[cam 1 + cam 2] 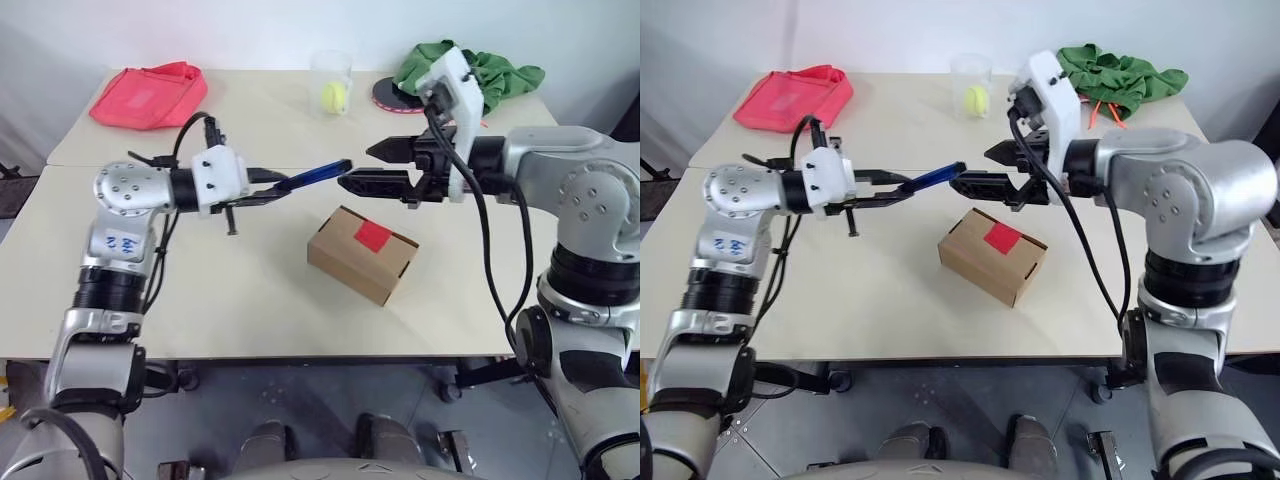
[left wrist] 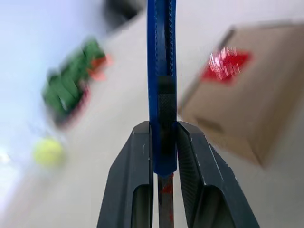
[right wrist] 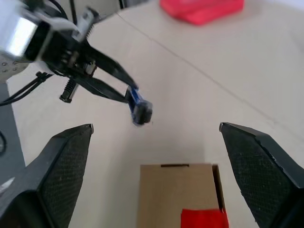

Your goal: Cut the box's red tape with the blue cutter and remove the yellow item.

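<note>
The brown cardboard box [image 1: 360,255] lies closed on the table, with the red tape [image 1: 373,236] square on its top. My left gripper [image 1: 283,186] is shut on the blue cutter [image 1: 320,172]. It holds the cutter level above the table, up and left of the box, with the tip pointing at my right gripper [image 1: 358,167]. That gripper hangs open above the box, its jaws wide apart and empty, just short of the cutter's tip. In the left wrist view the cutter [image 2: 161,71] runs out between the fingers [image 2: 137,180]. The yellow item is in view.
A red-pink cloth bag [image 1: 150,95] lies at the back left. A clear cup [image 1: 331,70] with a yellow-green ball [image 1: 334,96] stands at the back middle. A green cloth [image 1: 480,68] on a dark round disc [image 1: 395,97] lies at the back right.
</note>
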